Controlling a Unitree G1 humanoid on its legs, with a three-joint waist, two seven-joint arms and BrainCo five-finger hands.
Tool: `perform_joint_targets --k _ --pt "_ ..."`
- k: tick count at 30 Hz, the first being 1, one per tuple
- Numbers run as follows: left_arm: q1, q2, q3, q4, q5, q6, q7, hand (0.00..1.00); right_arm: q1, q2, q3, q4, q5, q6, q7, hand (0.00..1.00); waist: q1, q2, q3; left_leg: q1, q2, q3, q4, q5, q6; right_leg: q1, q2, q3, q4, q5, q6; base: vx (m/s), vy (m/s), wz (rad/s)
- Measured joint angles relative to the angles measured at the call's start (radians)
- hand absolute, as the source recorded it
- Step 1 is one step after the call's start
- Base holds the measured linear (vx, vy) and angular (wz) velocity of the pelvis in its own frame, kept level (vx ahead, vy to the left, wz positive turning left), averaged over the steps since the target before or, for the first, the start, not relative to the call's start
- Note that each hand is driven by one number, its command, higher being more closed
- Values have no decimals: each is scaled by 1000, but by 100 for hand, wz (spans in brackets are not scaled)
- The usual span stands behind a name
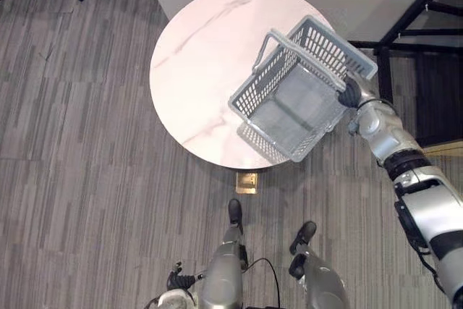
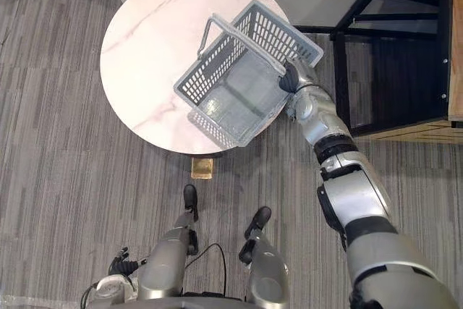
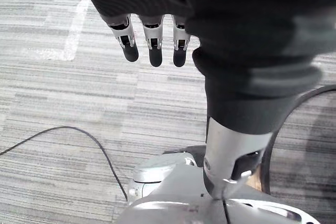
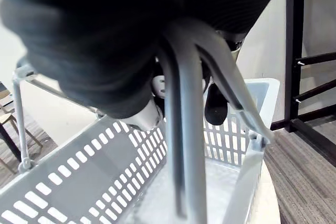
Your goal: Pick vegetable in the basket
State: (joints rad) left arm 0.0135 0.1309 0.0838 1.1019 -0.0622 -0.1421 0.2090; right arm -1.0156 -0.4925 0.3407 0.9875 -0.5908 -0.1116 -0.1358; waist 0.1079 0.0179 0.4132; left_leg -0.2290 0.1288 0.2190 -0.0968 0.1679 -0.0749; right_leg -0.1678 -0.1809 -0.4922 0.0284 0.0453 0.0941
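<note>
My right robot hand (image 1: 349,94) is curled round one handle (image 4: 181,129) of the basket (image 1: 289,106). The basket is tilted over the table's (image 1: 202,56) right edge, its bottom bare; I judge it ready for loading. My left robot hand (image 3: 152,40) hangs straight-fingered, holding nothing.

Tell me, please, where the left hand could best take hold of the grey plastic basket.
Probably its left rim, coming from the robot's left: it is free, away from the handle the right hand grips.
</note>
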Motion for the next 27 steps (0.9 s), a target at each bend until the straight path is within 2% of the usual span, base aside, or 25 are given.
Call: perform_joint_targets --k 5,12,21,27 --pt "-6 7 0 1 3 0 -3 0 40 1 48 -47 -39 -9 19 0 -8 -8 -4 10 1 11 0 -1 -2 -1 -6 11 11 0 1 -11 13 -5" --pt "-7 31 2 3 6 1 -11 0 82 19 67 -62 -40 -24 36 0 -14 -48 -26 10 0 15 0 -1 -2 -5 -8 20 11 1 3 11 1 -1" --pt "-8 28 26 3 7 1 -17 0 81 21 56 -63 -35 -20 31 0 -14 -50 -30 10 -2 14 0 0 -1 -5 -7 20 11 2 4 30 3 0" --pt "-8 28 34 3 7 1 -17 0 61 27 11 -64 -18 4 30 0 -18 -50 -30 9 -3 13 0 2 -2 -6 -7 19 12 4 8 0 0 0"
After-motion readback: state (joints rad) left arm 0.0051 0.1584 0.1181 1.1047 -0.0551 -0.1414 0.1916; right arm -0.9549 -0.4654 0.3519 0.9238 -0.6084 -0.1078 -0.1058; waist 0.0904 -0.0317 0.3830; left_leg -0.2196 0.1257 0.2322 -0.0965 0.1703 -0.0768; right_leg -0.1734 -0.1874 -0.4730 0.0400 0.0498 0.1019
